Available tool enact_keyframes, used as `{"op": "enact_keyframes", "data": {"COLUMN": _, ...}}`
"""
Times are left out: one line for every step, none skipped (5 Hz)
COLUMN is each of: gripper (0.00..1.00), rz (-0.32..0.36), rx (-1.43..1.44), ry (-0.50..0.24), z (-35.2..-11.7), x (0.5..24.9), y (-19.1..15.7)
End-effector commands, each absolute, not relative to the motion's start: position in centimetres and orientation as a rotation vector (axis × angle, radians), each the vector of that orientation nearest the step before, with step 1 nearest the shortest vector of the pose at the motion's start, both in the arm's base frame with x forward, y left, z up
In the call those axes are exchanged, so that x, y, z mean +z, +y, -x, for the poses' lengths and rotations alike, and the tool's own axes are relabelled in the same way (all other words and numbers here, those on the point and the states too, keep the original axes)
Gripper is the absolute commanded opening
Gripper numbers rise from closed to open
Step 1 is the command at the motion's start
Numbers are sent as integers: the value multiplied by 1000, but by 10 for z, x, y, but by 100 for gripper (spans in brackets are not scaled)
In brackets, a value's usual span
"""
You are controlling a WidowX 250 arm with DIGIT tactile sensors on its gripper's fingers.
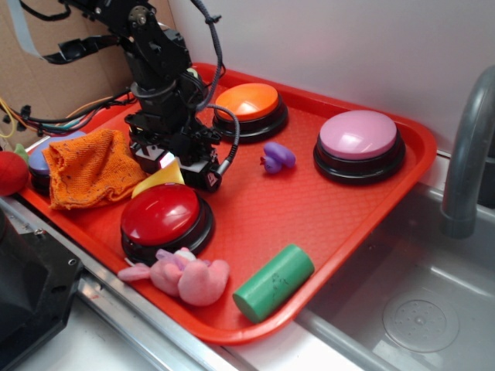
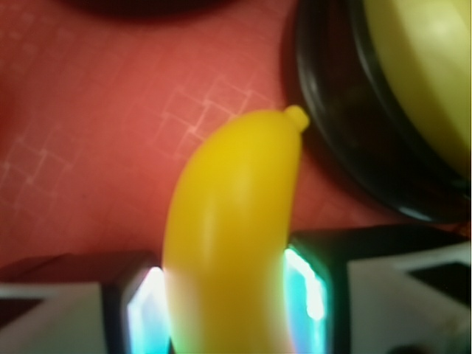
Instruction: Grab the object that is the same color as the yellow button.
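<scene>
Both fingers (image 2: 147,310) of the pincer (image 1: 174,166) press the yellow banana toy (image 2: 228,236) between them over the red tray (image 1: 309,201), arm bent steeply downward beside the yellow button (image 2: 428,81).

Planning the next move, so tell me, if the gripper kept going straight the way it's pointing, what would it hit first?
The gripper points down at the tray with the banana between its fingers. The banana would likely press into the tray first; the yellow button sits just beside it.
</scene>
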State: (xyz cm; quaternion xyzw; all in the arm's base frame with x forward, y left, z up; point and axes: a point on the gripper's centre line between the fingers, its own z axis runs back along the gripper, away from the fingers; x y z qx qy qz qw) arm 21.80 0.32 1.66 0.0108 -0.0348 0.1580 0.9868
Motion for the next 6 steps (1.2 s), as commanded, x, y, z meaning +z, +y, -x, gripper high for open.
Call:
{"op": "enact_keyframes", "data": {"gripper": 0, "rz": -79, "rx": 444, "ry": -113, "z": -214, "x": 85, "y": 4}}
{"op": "enact_keyframes", "data": {"gripper": 0, "rz": -67, "rx": 434, "ry": -143, "z": -216, "x": 125, "y": -6}}
{"op": "enact_keyframes", "data": {"gripper": 0, "rz": -53, "rx": 362, "ry": -156, "z": -224, "x": 162, "y": -25}}
{"op": "enact_keyframes", "data": {"gripper": 0, "rz": -45, "rx": 220, "ry": -173, "z": -233, "x": 182, "y": -42}}
{"op": "enact_keyframes", "data": {"gripper": 0, "rz": -78, "rx": 170, "ry": -179, "z": -242, "x": 174, "y": -46}}
{"op": "enact_keyframes", "data": {"gripper": 1, "rz": -102, "rx": 141, "ry": -67, "z": -241, "x": 164, "y": -32}}
